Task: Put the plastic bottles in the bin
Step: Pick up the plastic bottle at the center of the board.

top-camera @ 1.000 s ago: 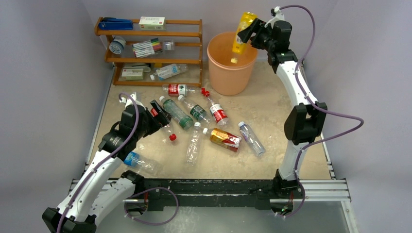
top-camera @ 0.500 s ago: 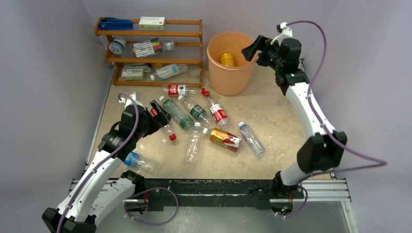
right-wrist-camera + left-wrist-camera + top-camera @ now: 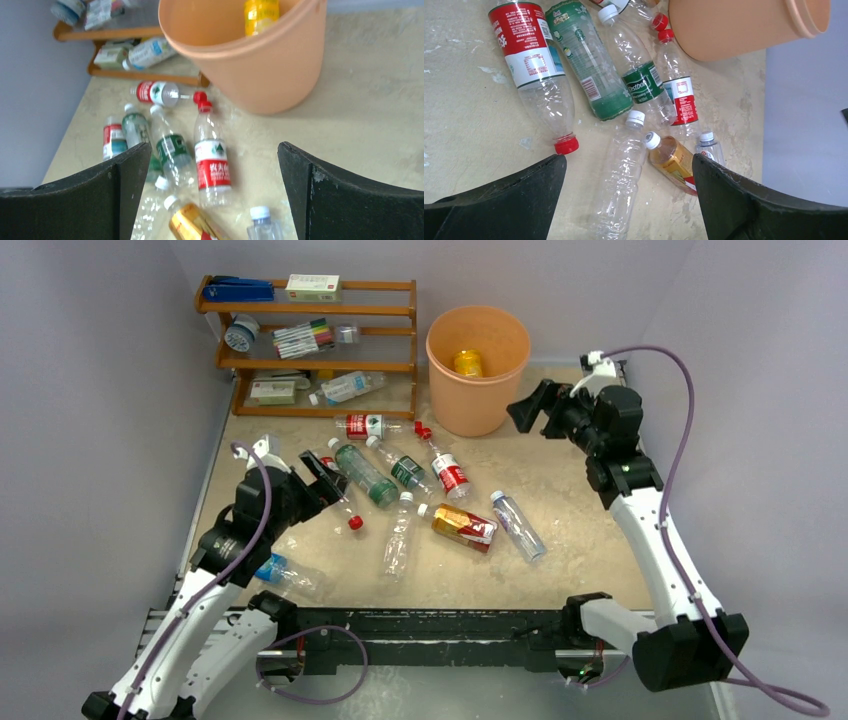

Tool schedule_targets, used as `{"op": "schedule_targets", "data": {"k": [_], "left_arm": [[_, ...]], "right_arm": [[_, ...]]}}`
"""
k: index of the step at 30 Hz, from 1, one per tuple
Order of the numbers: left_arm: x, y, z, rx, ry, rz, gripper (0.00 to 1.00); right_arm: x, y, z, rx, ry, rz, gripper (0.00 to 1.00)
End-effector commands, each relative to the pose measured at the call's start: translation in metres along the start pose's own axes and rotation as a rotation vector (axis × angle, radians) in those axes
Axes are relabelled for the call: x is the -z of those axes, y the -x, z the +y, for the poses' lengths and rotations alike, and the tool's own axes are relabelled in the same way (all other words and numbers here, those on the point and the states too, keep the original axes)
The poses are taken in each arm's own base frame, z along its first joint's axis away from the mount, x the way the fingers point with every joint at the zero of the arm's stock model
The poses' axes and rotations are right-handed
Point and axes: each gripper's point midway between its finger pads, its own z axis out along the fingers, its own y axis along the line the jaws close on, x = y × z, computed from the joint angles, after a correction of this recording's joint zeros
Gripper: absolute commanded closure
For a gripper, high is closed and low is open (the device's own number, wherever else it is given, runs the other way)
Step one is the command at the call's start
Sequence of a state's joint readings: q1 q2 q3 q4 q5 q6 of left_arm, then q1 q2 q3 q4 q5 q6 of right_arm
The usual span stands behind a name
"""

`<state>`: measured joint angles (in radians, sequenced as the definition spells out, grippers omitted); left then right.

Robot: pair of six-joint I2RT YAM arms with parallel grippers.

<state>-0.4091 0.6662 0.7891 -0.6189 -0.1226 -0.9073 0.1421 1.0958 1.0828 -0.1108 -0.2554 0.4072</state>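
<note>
The right gripper [image 3: 527, 407], spread and empty, backs away right of the bin [image 3: 470, 405], leaving the yellow bottle [image 3: 468, 363] inside: one delivered.

Top view looks steeply down from behind; both close, low wrist views share bottles [image 3: 212, 167] and bin [image 3: 260, 80].

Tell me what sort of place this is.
Likely a robotics lab test cell: bare grey walls box in the table, robot arms are bolted to a metal rail, and plastic bottles lie strewn beside an orange bin.
</note>
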Motion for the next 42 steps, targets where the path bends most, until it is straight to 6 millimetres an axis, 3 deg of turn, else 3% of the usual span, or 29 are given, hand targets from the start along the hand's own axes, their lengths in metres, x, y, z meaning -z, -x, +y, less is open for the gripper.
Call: {"op": "schedule_targets", "data": {"k": [1, 12, 16, 25, 36, 42], "left_arm": [[0.001, 0.001, -0.01, 0.027, -0.065, -0.015, 0.03], [-0.005, -0.022, 0.021, 0.073, 0.025, 0.021, 0.03], [-0.004, -0.026, 0.031, 0.109, 0.057, 0.013, 0.03], [-0.005, -0.033, 0.057, 0.152, 0.198, 0.022, 0.03], [-0.017, -0.042, 0.069, 0.137, 0.277, 0.057, 0.03], [-0.025, -0.046, 0.069, 0.131, 0.273, 0.074, 0.03]], "right_arm": [[0.017, -0.031, 0.008, -0.007, 0.068, 0.062, 0.0], [0.038, -0.122, 0.013, -0.124, 0.2, 0.194, 0.0], [0.037, -0.141, 0.003, -0.129, 0.178, 0.225, 0.0], [0.024, -0.164, -0.01, -0.128, 0.153, 0.275, 0.01], [0.007, -0.187, -0.053, -0.11, -0.062, 0.339, 0.07], [-0.003, -0.193, -0.059, -0.116, -0.111, 0.376, 0.1]]}}
